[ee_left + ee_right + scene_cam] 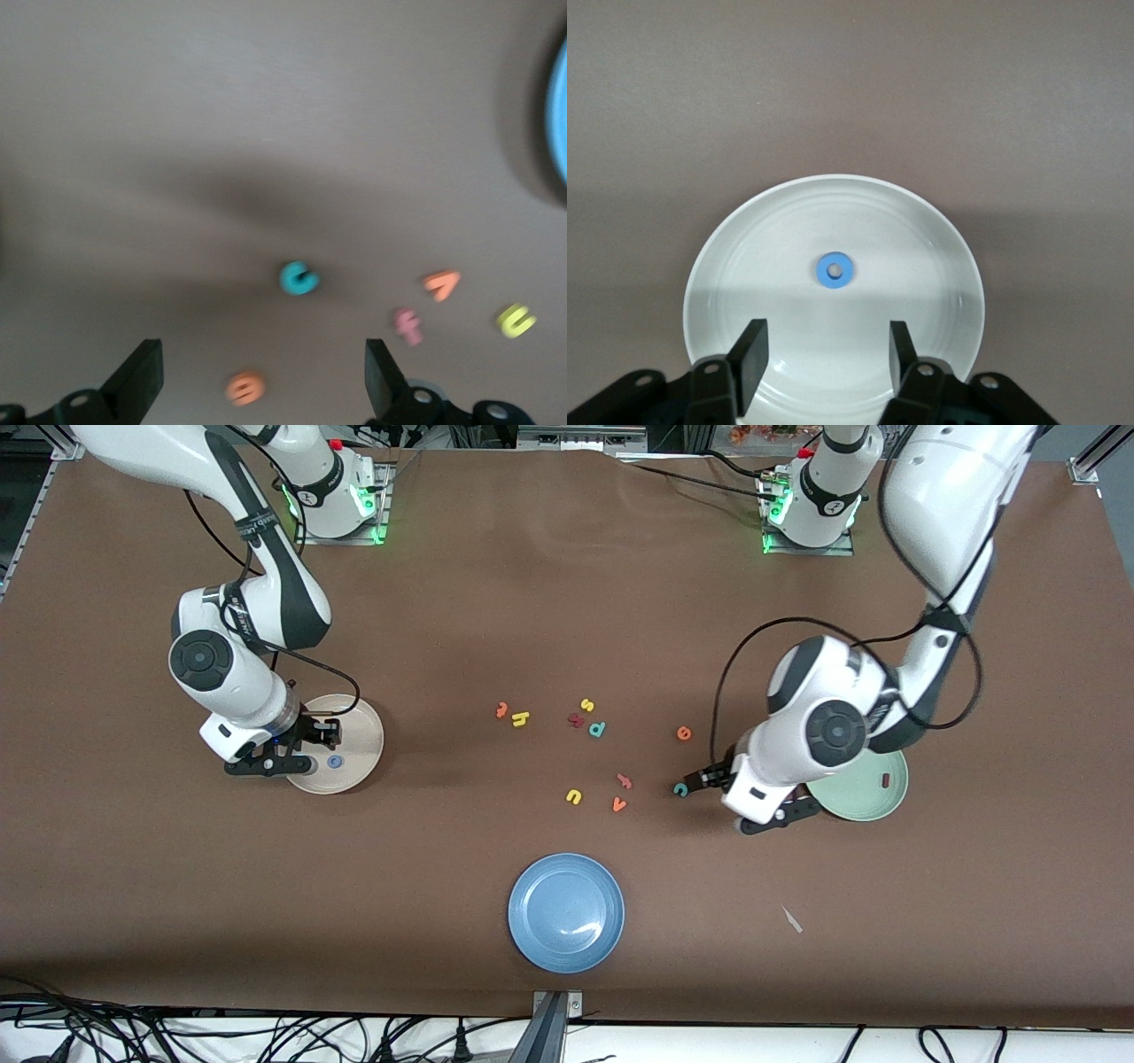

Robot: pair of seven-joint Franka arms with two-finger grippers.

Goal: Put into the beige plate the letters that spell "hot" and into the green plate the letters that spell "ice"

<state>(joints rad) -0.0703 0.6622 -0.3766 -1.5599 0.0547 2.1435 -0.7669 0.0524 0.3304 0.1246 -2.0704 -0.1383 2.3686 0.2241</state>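
The blue o (334,762) (834,270) lies in the beige plate (363,731) (939,266). My right gripper (306,748) (826,354) hangs open over that plate, nothing between its fingers. The dark red i (885,779) rests in the green plate (864,806). My left gripper (700,781) (261,381) is open over the table beside the teal c (680,789) (299,277), with the orange e (683,733) (245,388) close by. The yellow h (520,719) and orange t (501,710) lie together at mid-table.
A yellow s (586,705), teal p (597,729) and a dark red letter (576,720) cluster near the h. A salmon hooked letter (624,781), orange v (618,804) and yellow u (573,796) lie nearer the camera. A blue plate (532,895) sits by the front edge.
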